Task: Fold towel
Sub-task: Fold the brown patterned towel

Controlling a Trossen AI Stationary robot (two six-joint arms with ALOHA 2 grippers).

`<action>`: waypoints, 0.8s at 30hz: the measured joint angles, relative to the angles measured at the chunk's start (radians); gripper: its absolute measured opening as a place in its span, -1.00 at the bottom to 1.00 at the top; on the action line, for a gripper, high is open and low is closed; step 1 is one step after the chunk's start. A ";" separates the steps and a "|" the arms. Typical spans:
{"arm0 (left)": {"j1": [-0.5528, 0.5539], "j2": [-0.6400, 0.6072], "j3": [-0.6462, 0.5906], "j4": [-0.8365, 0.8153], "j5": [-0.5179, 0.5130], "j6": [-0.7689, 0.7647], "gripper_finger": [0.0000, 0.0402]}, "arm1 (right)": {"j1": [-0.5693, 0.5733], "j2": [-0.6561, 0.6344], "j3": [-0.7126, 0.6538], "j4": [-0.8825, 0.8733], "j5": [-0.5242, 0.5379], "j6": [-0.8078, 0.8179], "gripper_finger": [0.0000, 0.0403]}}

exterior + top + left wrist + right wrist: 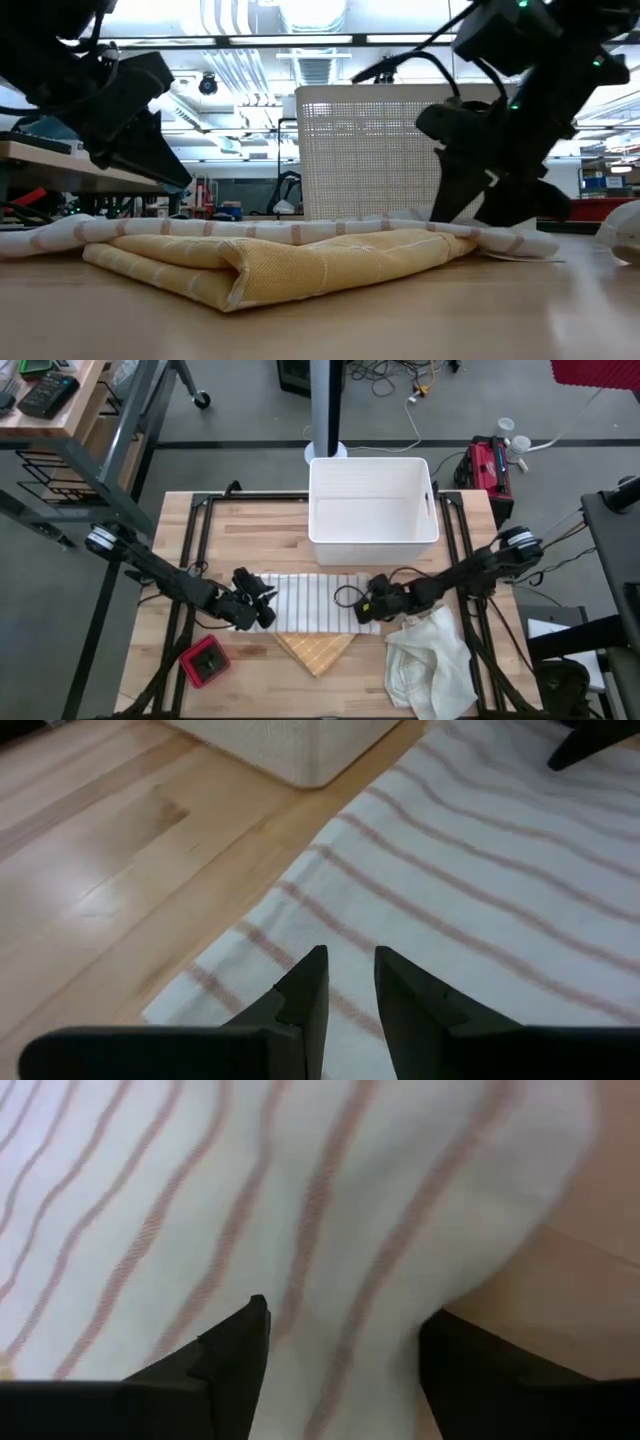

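Observation:
A white towel with thin reddish stripes (315, 598) lies spread flat across the middle of the table. Its near part rests on a folded yellow cloth (315, 650), whose corner points at the near edge. In the low view the striped towel (300, 230) drapes over the yellow cloth (290, 265). My left gripper (262, 610) hovers low over the towel's left end, open by a narrow gap (350, 990). My right gripper (372, 605) is about half open at the towel's right end (345, 1360), with a raised hump of cloth between its fingers. My right gripper comes down from above on the striped towel's right end (350, 1280), one finger on either side of a raised hump of cloth. Whether the fingertips (465, 215) touch the cloth, I cannot tell. The towel lies on the table.
A white plastic basket (372, 510) stands at the far edge, just behind the towel. A crumpled cream cloth (430, 660) lies at the near right, close to my right arm. A small red object (205, 662) sits at the near left. Bare wood shows along the near edge.

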 joint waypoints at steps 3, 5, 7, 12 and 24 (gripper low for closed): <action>0.000 0.000 -0.010 0.005 0.003 -0.010 -0.63 | -0.001 0.021 0.029 0.025 -0.021 -0.029 0.08; 0.000 0.000 -0.015 0.004 0.010 -0.012 -0.63 | 0.000 0.029 0.034 0.051 -0.028 -0.044 0.06; 0.000 0.000 -0.017 0.009 0.011 -0.013 -0.63 | 0.000 0.036 0.036 0.086 -0.027 -0.060 0.03; 0.000 0.003 -0.019 0.010 0.011 -0.027 -0.63 | -0.007 0.064 0.035 0.106 -0.010 -0.077 -0.09; 0.000 0.003 -0.019 0.018 0.011 -0.031 -0.63 | -0.017 0.046 0.027 0.109 0.075 -0.182 -0.94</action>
